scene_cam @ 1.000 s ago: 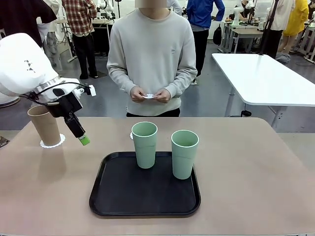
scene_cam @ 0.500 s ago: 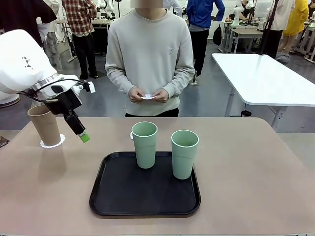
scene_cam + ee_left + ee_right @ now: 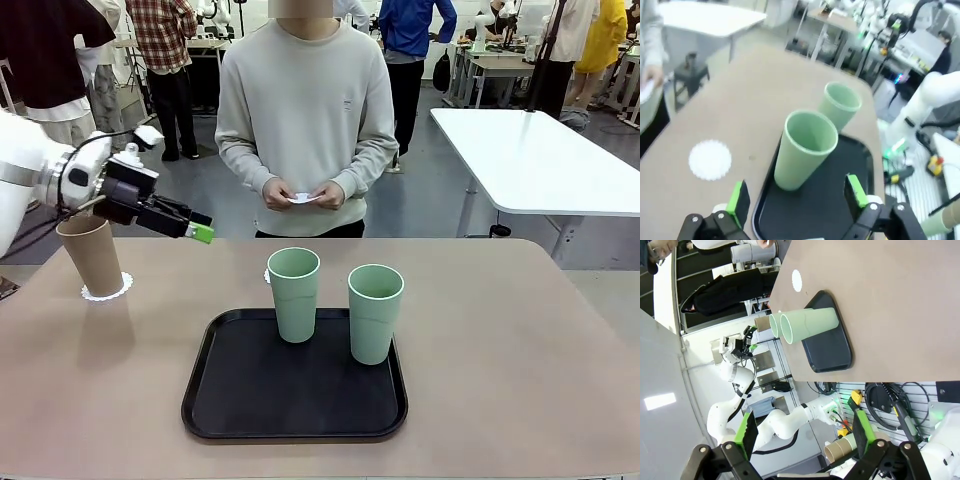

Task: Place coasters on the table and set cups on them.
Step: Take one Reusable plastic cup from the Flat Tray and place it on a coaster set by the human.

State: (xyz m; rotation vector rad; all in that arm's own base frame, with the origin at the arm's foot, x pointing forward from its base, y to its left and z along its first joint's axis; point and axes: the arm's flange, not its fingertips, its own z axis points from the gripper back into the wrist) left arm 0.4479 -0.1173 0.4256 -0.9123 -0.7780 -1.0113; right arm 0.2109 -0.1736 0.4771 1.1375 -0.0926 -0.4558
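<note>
A tan-brown cup [image 3: 92, 255] stands on a coaster [image 3: 106, 292] at the table's [image 3: 520, 340] far left. Just right of it and higher, my left gripper [image 3: 197, 232] hangs open and empty, fingers level and pointing right. Two mint cups [image 3: 294, 293] [image 3: 374, 312] stand on the black tray [image 3: 290, 400]. A second coaster [image 3: 268, 275] peeks out behind the left mint cup; it lies bare in the left wrist view [image 3: 710, 159], left of the nearer mint cup [image 3: 802, 150]. The person holds a third coaster [image 3: 303, 196] in both hands. My right gripper [image 3: 804, 425] is open, far from the table [image 3: 880, 300].
The person stands at the far edge, hands at waist height. A white table [image 3: 540, 160] stands behind to the right. Bare tabletop lies right of the tray and along the near edge. Other people move about in the background.
My left gripper has risen away from the tan cup and swung from pointing down to pointing level toward the right; its fingers moved slightly to the right. Cups and coasters stayed put.
</note>
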